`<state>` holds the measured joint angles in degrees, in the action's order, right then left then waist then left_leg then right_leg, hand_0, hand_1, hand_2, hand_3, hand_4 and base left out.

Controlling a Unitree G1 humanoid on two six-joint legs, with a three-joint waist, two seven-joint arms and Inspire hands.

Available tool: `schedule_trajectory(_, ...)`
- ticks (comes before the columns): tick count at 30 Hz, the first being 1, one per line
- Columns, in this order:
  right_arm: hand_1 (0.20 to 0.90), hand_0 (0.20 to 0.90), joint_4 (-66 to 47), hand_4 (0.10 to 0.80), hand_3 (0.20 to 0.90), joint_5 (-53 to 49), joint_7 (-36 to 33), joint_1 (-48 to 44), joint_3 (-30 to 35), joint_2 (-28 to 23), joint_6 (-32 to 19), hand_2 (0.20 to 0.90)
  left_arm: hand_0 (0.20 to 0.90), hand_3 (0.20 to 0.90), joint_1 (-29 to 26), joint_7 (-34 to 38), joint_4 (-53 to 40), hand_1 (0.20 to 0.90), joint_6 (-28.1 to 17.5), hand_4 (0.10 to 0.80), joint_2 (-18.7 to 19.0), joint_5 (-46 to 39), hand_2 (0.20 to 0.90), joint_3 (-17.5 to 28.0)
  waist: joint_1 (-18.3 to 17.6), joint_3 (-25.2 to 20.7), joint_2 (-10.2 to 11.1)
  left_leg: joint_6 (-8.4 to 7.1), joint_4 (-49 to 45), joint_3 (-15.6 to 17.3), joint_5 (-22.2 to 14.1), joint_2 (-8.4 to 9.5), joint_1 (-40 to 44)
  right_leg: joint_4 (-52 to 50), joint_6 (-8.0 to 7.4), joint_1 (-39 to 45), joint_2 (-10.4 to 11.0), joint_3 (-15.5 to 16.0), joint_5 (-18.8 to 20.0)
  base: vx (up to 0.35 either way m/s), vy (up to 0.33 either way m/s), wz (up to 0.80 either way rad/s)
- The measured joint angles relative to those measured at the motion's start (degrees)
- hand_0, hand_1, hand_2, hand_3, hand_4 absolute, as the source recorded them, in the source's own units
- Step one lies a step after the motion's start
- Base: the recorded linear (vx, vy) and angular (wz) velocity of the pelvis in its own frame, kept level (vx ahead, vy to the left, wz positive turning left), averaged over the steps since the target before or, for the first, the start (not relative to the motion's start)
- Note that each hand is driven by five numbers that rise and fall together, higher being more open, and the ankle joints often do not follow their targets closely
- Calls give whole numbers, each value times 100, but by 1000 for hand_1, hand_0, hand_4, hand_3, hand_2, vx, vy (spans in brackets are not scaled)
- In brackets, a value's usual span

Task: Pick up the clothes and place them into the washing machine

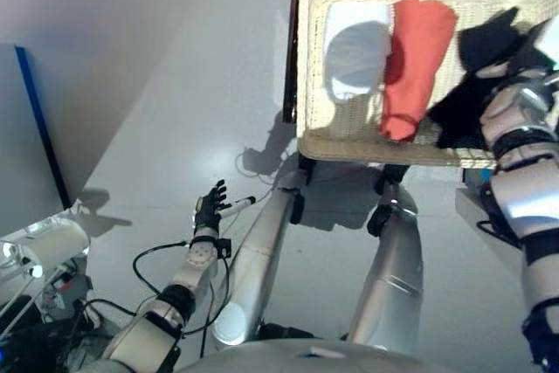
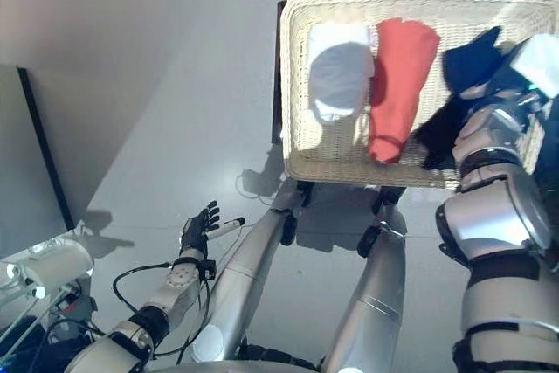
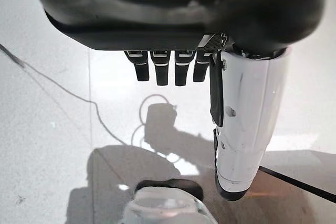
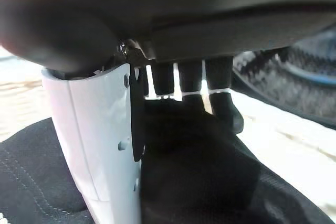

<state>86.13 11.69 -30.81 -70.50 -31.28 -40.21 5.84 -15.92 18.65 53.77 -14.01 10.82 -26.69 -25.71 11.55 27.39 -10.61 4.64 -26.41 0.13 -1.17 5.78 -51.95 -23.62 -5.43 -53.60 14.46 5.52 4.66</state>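
**Right robot hand on the dark garment in the basket, left robot hand idle near the floor**

Nearest, at about 7 o'clock in the head views, the left robot hand (image 1: 208,209) is seen low over the grey floor (image 1: 157,85), its fingers (image 3: 157,72) straight and loosely spread, nothing held between them and the white-covered thumb (image 3: 244,129). It lies well apart from the clothes.

Farther out, from 12 to 2 o'clock, a pale wicker basket (image 1: 314,141) is seen standing on a dark-framed stand, its rim just beyond the robot's knees. Three pieces of clothing are laid side by side in it. At its 9 o'clock side a white garment (image 1: 356,50) is found; just beside it, touching, a red garment (image 1: 415,63) is stretched from the far wall toward the near rim. At the 3 o'clock end a dark garment (image 2: 458,93), black with a navy part, is bunched against the wall.

The right robot hand (image 2: 533,63) is placed over that dark garment. In the right wrist view its fingers (image 4: 223,103) are seen bent down into the black cloth (image 4: 199,171), with the white-covered thumb (image 4: 94,145) pressed against the fold on the other side, so the cloth is pinched between them. The garment still rests in the basket.

At 8 o'clock, a blue-edged panel (image 1: 39,120) is seen standing on the floor.
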Motion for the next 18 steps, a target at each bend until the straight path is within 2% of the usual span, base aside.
schedule_trajectory(6, 200, 200, -127, 300, 200, -163, 99, 355, 216, 251, -175, 200, 900, 900, 98, 8, 52, 900, -17, 800, -6, 10, 900, 79, -60, 14, -5, 45, 827, 162, 228, 16, 1072, 1077, -98, 1112, -34, 6, 444, 12, -6, -16)
schedule_trajectory(8, 200, 200, -123, 300, 200, -220, 97, 381, 246, 295, -208, 200, 900, 900, 140, 10, 52, 900, -15, 800, 7, 10, 900, 112, -126, 4, 3, 55, 937, 179, 236, 14, 1230, 1265, -167, 1301, -32, 36, 452, -57, -26, -4)
schedule_trajectory(9, 200, 200, -268, 300, 200, -340, 100, 518, 462, 315, -224, 200, 900, 900, 163, 3, 62, 900, 1, 800, 6, 12, 900, 188, -210, 3, 19, 73, 1036, 202, 271, 13, 1438, 1484, -160, 1577, -43, 68, 600, 42, -52, -2)
schedule_trajectory(13, 200, 200, -426, 300, 200, -799, 92, 800, 912, 397, -294, 200, 900, 900, 254, 2, 116, 900, -5, 800, 27, 27, 900, 278, -301, -100, 154, 86, 1295, 259, 266, 24, 1941, 1884, -193, 2116, -62, 70, 689, 25, -49, -11)
schedule_trajectory(16, 200, 200, -475, 300, 200, -1477, 80, 924, 1588, 480, -432, 200, 900, 900, 242, -19, 275, 900, 3, 800, 24, 104, 900, 299, -415, -144, 213, 114, 1369, 266, 274, 14, 2162, 1999, -246, 2333, -84, 70, 757, 17, -19, -8)
schedule_trajectory(17, 200, 200, -585, 300, 200, -1974, 73, 1079, 2000, 560, -578, 200, 900, 900, 274, -22, 330, 900, 8, 800, 38, 106, 900, 323, -426, -209, 299, 116, 1430, 284, 275, 8, 2239, 2000, -249, 2358, -90, 69, 761, 16, -21, -13)
schedule_trajectory(18, 200, 200, -594, 300, 200, -2257, 80, 1166, 2088, 581, -645, 200, 900, 900, 279, -38, 358, 900, 11, 800, 34, 117, 900, 321, -426, -220, 309, 117, 1475, 278, 276, 5, 2311, 2012, -249, 2420, -92, 76, 761, 20, -17, -13)
